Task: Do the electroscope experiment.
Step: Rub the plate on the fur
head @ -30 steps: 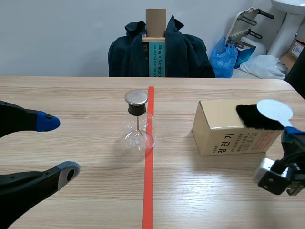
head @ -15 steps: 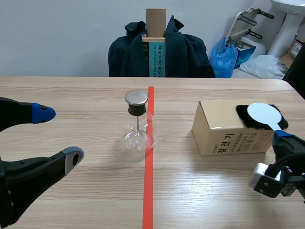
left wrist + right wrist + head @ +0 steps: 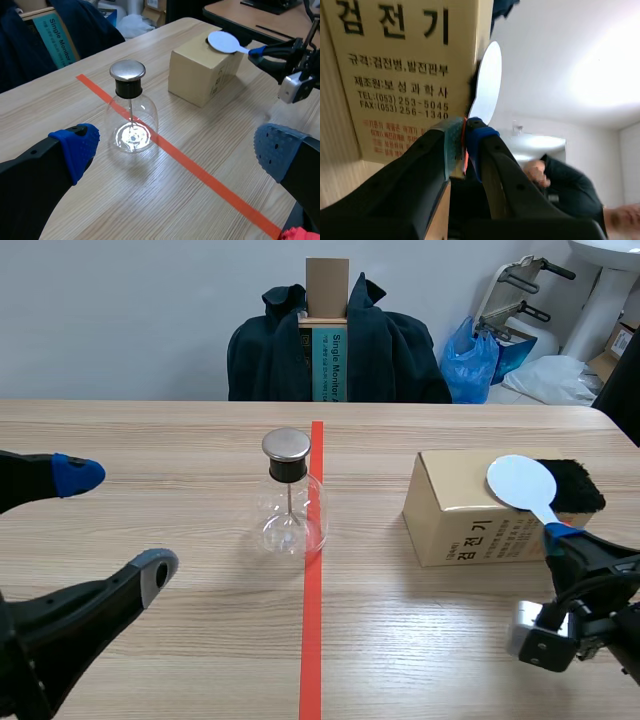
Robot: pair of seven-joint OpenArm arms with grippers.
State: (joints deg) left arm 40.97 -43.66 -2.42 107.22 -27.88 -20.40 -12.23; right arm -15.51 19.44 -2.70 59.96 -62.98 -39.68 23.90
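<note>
The wooden table (image 3: 180,640) looks the same as a second ago, and the cardboard box (image 3: 455,520) to the right of the red tape line hasn't budged. The left gripper (image 3: 115,525) hangs high on its own side, fingers spread wide with nothing between them; its upper finger has drifted back a little, and it is well apart from everything. The electroscope (image 3: 289,505), a glass flask with a metal cap (image 3: 286,445), stands untouched just left of the tape.

The change is on the right. The right gripper (image 3: 562,536) is pinched tight on the handle of a white disc paddle (image 3: 520,480) and has drawn it leftward. A second ago the disc lay at the far end of the black fur pad (image 3: 575,490) on the box; now it sits over the fur's near end, still on the fur. That looks to me like a rubbing stroke to charge the disc. Bringing the disc to the cap comes next, I'd guess.
</note>
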